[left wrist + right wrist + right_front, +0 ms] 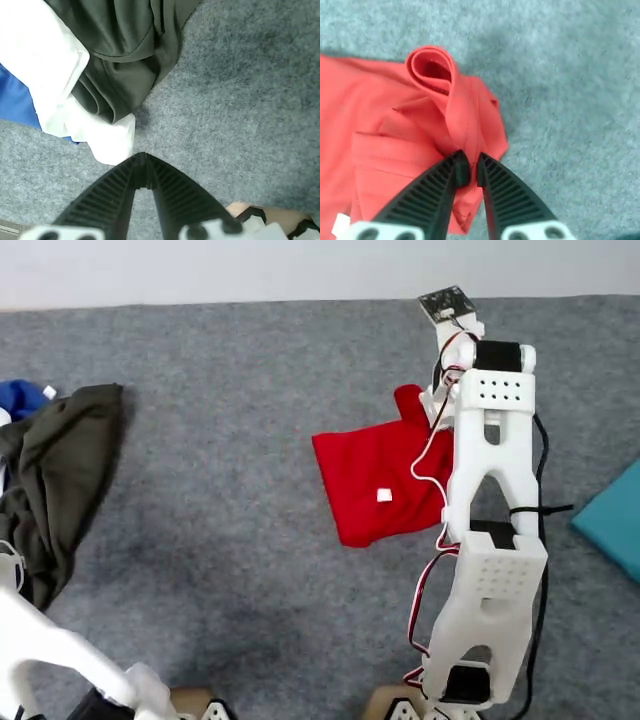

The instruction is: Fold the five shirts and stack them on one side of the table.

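The grey table (250,570) runs under everything. From above, the white right arm (490,540) stretches along the red shirt's right side, and its bulk covers the spot where it grips.

The red shirt (370,475) lies spread out, most of it to one side of the right pincer (468,167). The wrist camera fills in the grip. The two black jaws are pinched on a raised ridge of red cloth at the shirt's edge. Just beyond the tips that ridge curls into an open roll (431,67), with bare table past it.

The high view adds a teal shirt (615,520) well apart on the arm's other side, cut by the frame edge.

The olive shirt (60,460) is crumpled far from the right pincer, near the left arm (50,645).

The left pincer (145,162) has its jaws pressed together with nothing between them, over bare table. The left wrist camera shows a white shirt (45,65) whose edge is just beside those tips. The olive shirt is draped over the white one farther out, and a blue shirt (17,105) peeks from under it.

A small white tag (384,496) sits on the red shirt, near the right arm.
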Available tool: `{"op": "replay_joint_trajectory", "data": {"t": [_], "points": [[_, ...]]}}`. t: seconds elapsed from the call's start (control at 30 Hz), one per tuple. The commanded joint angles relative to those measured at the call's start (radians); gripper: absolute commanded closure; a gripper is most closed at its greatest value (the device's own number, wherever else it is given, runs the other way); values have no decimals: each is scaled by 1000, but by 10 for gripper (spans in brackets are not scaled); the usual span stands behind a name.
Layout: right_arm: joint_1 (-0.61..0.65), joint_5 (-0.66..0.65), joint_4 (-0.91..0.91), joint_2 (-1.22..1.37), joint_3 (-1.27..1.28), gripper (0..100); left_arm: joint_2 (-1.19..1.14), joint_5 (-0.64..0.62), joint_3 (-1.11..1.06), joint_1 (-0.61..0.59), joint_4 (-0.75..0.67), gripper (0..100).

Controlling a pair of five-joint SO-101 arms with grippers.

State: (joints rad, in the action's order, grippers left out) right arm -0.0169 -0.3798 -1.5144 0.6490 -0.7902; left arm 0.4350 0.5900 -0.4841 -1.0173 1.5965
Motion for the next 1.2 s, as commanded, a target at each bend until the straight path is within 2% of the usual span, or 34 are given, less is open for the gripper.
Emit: {"op": "replay_joint_trajectory", "data": {"t": [0.0, 0.17, 0.47, 1.0, 1.07, 1.17], "points": [[-10, -9, 45, 2, -5, 990, 38, 5, 12, 8, -14, 997], [-15, -9, 16, -1, -18, 990, 38, 5, 12, 8, -14, 997], [105, -9, -30, -128, -26, 990, 38, 5, 12, 8, -14, 997], [-87, -11, 15, 94, -26, 988, 38, 5, 12, 8, -14, 997], [-84, -11, -7, 96, -26, 961, 38, 5, 12, 8, -14, 997], [-62, -9, -79, 88, -35, 847, 38, 5, 12, 8, -14, 997]]}}
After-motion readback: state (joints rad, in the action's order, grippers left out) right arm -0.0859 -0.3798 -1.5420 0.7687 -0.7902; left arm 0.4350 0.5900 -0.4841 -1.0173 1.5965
